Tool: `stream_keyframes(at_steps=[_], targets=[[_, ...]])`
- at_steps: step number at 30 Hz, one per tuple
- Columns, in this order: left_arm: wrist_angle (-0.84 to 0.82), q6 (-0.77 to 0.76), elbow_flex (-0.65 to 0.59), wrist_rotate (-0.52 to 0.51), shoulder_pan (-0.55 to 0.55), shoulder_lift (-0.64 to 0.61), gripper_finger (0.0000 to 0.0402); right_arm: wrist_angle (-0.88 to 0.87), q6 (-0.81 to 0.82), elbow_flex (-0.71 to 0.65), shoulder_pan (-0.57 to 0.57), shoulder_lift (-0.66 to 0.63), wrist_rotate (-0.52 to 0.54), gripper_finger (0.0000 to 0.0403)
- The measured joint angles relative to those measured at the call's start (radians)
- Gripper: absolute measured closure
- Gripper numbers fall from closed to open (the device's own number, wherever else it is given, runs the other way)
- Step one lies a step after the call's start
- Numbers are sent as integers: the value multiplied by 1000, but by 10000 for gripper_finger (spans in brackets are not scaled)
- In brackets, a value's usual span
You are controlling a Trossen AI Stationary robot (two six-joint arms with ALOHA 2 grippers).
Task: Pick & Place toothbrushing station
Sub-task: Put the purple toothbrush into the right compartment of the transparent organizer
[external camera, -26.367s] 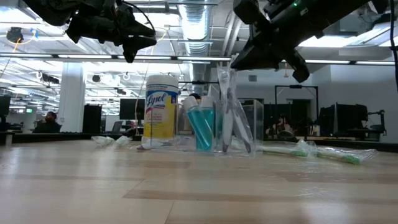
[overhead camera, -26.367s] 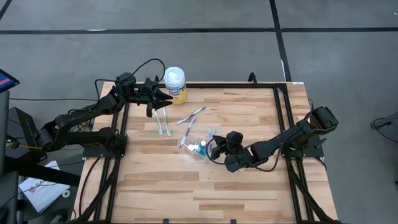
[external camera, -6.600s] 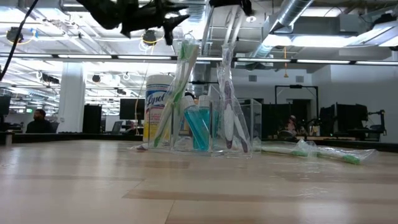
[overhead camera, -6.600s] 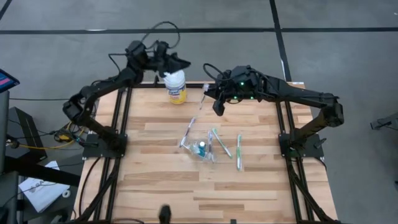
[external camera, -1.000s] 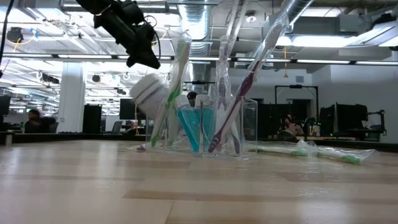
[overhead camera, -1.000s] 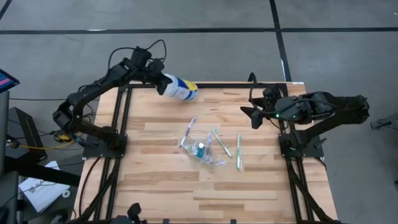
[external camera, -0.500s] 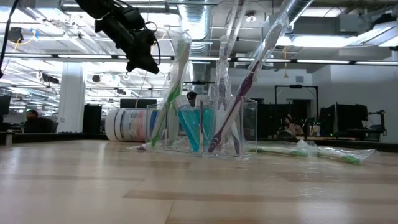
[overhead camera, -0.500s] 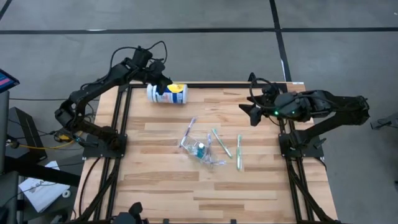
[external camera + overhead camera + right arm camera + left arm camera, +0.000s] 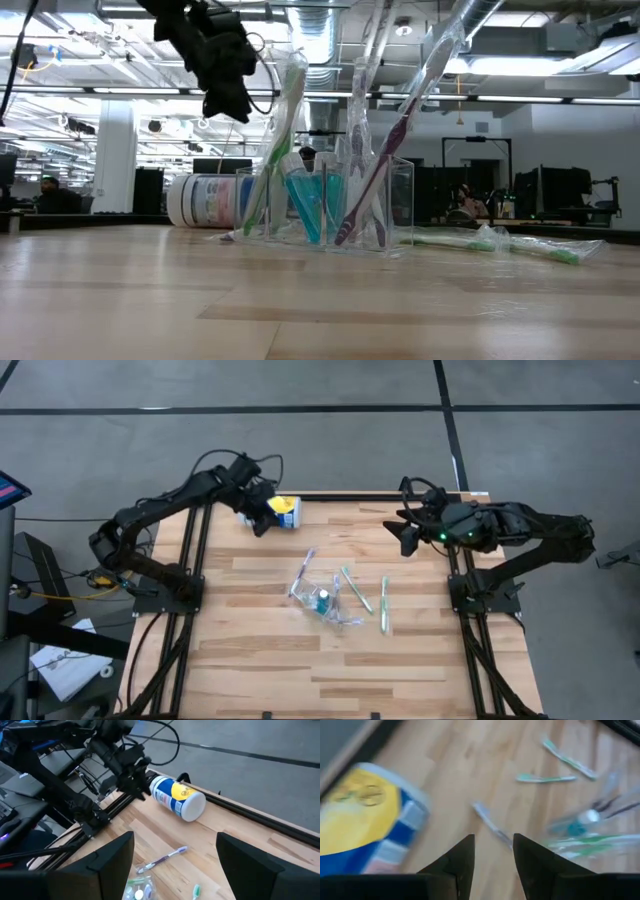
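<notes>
The clear cup [image 9: 322,600] [image 9: 330,205] stands mid-table. A green toothbrush [image 9: 280,150], a white one [image 9: 362,100] and a pink one [image 9: 400,150] lean in it beside a blue toothpaste tube [image 9: 305,205]. More toothbrushes lie flat around it: a pale one [image 9: 305,553] and two green ones [image 9: 355,588] [image 9: 383,605]. My left gripper [image 9: 260,523] [image 9: 492,865] hangs open at the far left, above a toppled wipes canister [image 9: 284,511], with nothing between its fingers. My right gripper [image 9: 406,536] [image 9: 175,857] hovers wide open at the far right.
The blue-and-yellow wipes canister [image 9: 179,797] [image 9: 205,200] lies on its side along the table's far left edge, just beside my left gripper. Bare wood fills the near half of the table [image 9: 330,670]. Black frame rails [image 9: 195,590] run along both sides.
My left gripper has let go of the wipes canister, which it held tilted at the far left; the canister has tipped over and now lies on its side. The gripper has since come down toward the near side and tipped its fingers further downward.
</notes>
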Motion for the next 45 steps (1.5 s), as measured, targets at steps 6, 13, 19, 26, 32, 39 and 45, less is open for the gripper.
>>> stream_keyframes(at_steps=[6, 13, 19, 26, 32, 39, 45], targets=[[-1, -173, 0, -50, -127, 4, 273, 1, -21, 0, -35, 0, -38, 131], [-28, -325, 1, -93, -219, 118, 283, 1, -62, 0, -65, 0, -59, 131], [-12, -313, 0, -144, -258, 263, 278, 2, -85, 0, -95, 0, -116, 131], [103, -345, 0, -144, -276, 375, 286, -1, -101, 0, -95, 0, -151, 131], [176, -399, 0, -149, -285, 434, 288, -5, -112, 0, -95, 0, -185, 131], [234, -433, 0, -154, -286, 475, 273, -2, -127, 0, -95, 0, -195, 131], [270, -456, 1, -162, -291, 501, 279, -2, -127, 0, -95, 0, -196, 131]])
